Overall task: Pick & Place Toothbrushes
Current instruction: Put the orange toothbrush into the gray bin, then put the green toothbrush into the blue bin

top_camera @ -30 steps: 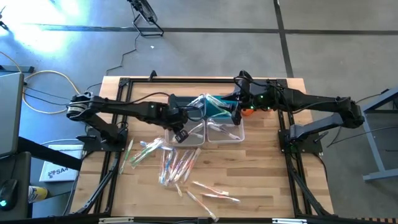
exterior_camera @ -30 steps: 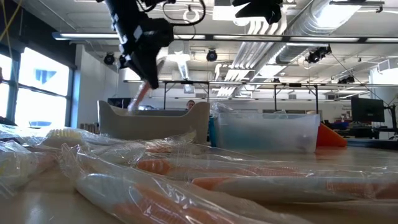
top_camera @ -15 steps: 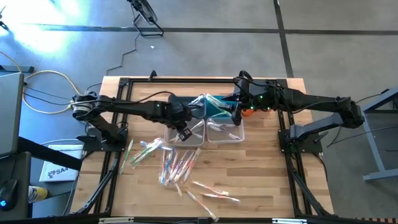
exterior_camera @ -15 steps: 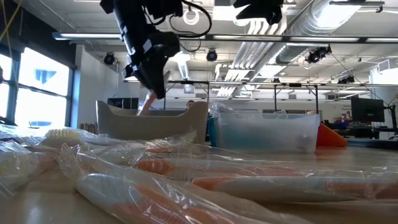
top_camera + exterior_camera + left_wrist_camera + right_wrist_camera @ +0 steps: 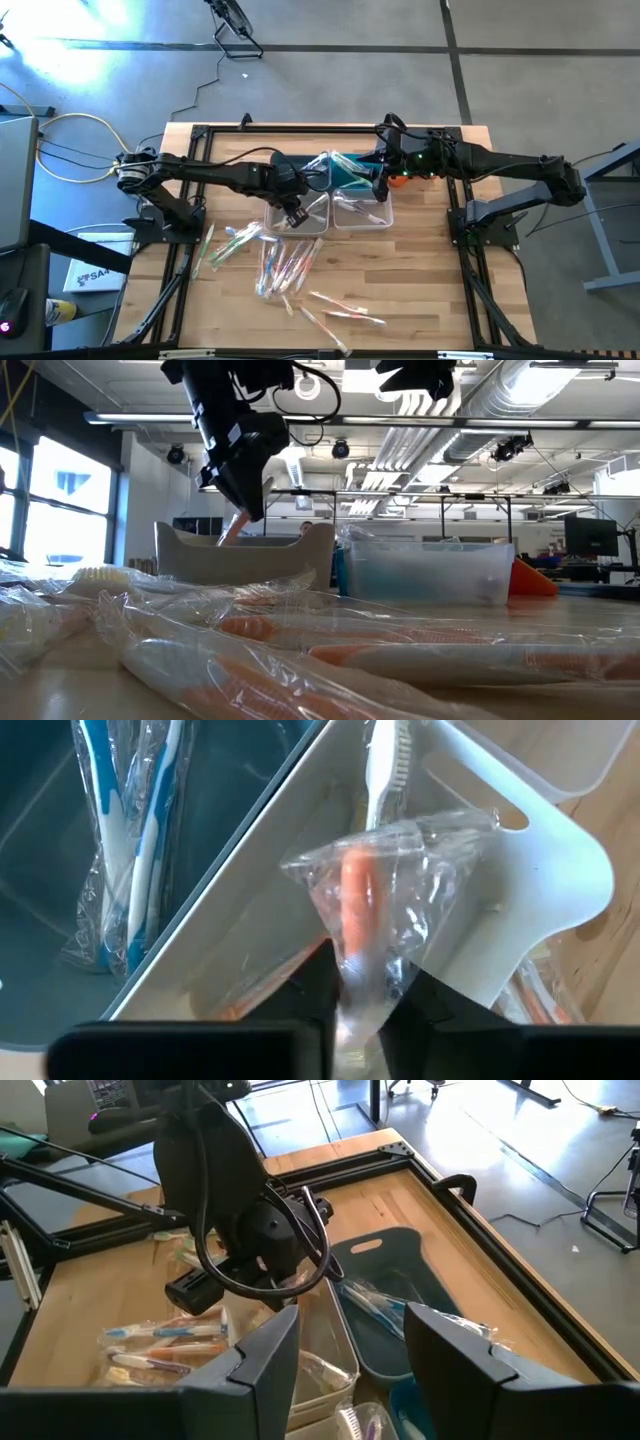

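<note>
High view, left to right: loose toothbrushes [image 5: 285, 268] lie on the surface [image 5: 420, 290]; the left end effector [image 5: 296, 216] dangles an orange wrapped toothbrush [image 5: 358, 895] between narrow fingers over the white bin [image 5: 300, 217], apparently to drop it there. The right end effector [image 5: 380, 183] waits half-spread and empty beside the clear bin [image 5: 362, 211].
</note>
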